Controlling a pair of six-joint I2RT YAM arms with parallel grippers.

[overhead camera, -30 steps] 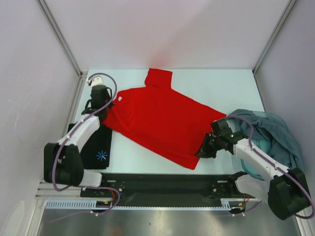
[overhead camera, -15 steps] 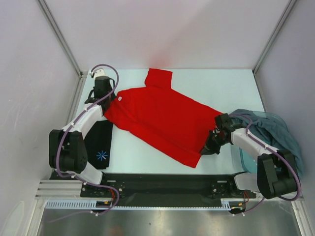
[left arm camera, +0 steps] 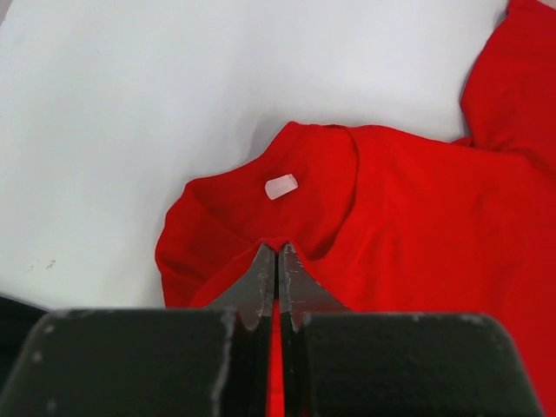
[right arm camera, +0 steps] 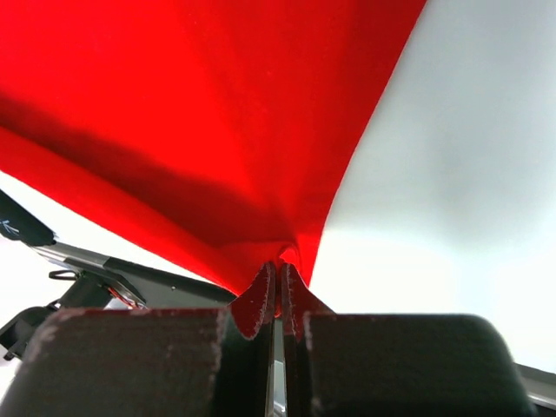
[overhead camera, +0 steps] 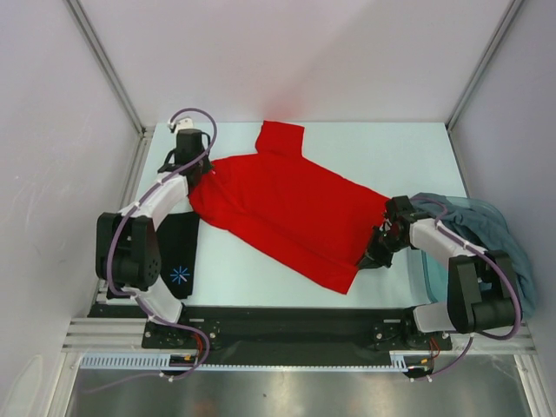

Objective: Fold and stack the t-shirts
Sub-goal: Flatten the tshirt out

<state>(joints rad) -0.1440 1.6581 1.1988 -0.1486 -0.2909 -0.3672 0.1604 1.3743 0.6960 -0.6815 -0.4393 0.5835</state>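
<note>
The red t-shirt (overhead camera: 287, 213) lies spread slantwise across the white table, one sleeve toward the back. My left gripper (overhead camera: 201, 174) is shut on its collar edge at the far left; the left wrist view shows the collar with a white tag (left arm camera: 281, 186) and red cloth pinched between my fingertips (left arm camera: 278, 254). My right gripper (overhead camera: 375, 254) is shut on the shirt's hem at the right, with the red cloth (right arm camera: 217, 130) pulled taut from it (right arm camera: 280, 265). A folded black t-shirt with a blue starburst (overhead camera: 180, 274) lies at the near left. Teal-grey shirts (overhead camera: 482, 230) are heaped at the right.
White walls with metal corner posts enclose the table on three sides. A black rail (overhead camera: 287, 321) runs along the near edge by the arm bases. The teal-grey heap sits in a clear bin (overhead camera: 432, 282) at the right edge.
Both arms have moved toward the back, carrying the red shirt's left collar and right hem with them; the shirt has shifted slightly away from the near edge.
</note>
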